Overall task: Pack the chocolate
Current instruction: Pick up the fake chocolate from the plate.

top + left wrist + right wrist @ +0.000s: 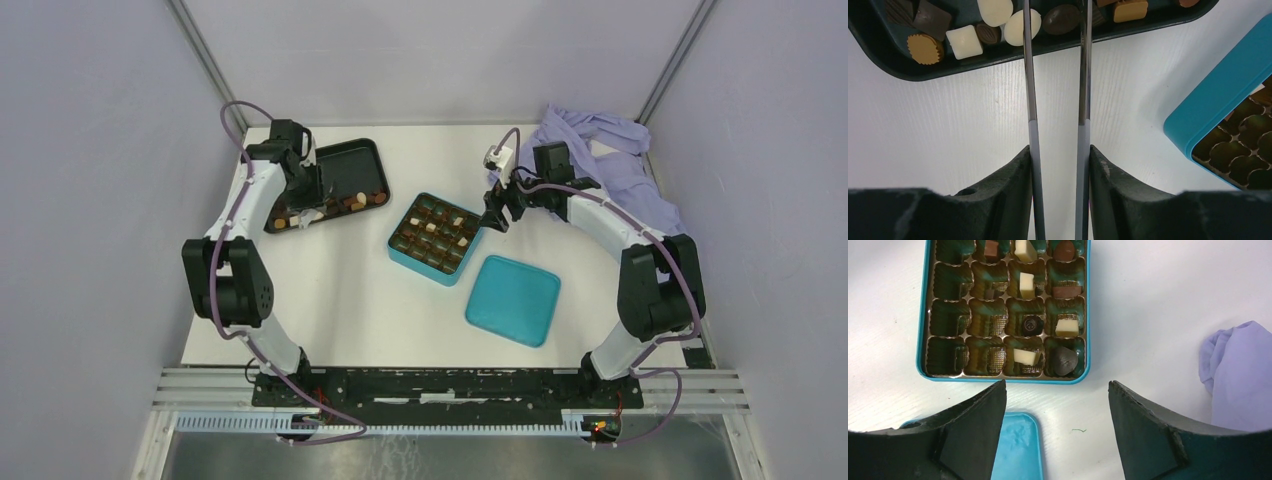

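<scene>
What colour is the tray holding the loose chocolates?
Black; the tray shows best in the top external view.

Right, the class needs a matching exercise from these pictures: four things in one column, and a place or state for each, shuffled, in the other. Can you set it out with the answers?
Things
1. black tray
2. teal box
3. teal lid
4. lilac cloth

Places or states
a. bunched up at the far right corner
b. at the far left, holding loose chocolates
c. lying flat, off its box, nothing on it
d. open, some of its cells filled

Pairs: 1-b, 2-d, 3-c, 4-a
</scene>
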